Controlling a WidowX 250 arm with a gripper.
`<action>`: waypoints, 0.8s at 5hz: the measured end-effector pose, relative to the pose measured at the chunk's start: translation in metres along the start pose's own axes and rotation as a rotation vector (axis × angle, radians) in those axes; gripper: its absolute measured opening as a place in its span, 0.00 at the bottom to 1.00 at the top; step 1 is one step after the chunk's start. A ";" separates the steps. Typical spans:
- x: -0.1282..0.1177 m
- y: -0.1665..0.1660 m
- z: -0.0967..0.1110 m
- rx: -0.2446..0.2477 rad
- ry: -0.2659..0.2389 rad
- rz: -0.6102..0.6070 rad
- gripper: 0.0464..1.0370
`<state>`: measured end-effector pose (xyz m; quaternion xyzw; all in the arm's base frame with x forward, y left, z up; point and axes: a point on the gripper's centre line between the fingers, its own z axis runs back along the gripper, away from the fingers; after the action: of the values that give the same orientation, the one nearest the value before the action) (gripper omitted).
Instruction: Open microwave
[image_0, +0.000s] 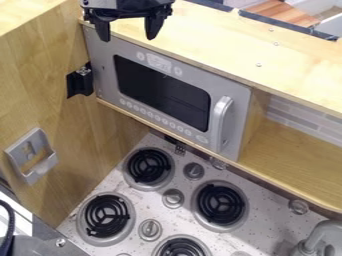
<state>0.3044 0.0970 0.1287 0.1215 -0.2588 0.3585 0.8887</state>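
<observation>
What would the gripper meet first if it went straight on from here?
Probably the microwave, toward its left end in view. Depth is unclear: the gripper might catch the wooden top's edge or pass in front.

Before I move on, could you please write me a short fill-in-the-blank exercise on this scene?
The microwave door is ____, hiding the inside behind it.
As the camera sees it, the handle is near the door's ____ edge.
The gripper is ____, with a gap between its fingertips.
The burner coils on the stove are ____ in colour.

Missing words: shut; right; open; black.
</observation>
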 end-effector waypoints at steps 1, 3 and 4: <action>-0.006 0.000 -0.005 0.009 0.022 -0.006 0.96; -0.039 -0.013 -0.017 -0.129 0.120 -0.061 0.96; -0.057 -0.026 -0.016 -0.244 0.188 -0.134 0.96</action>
<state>0.2935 0.0522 0.0835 -0.0041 -0.2075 0.2740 0.9391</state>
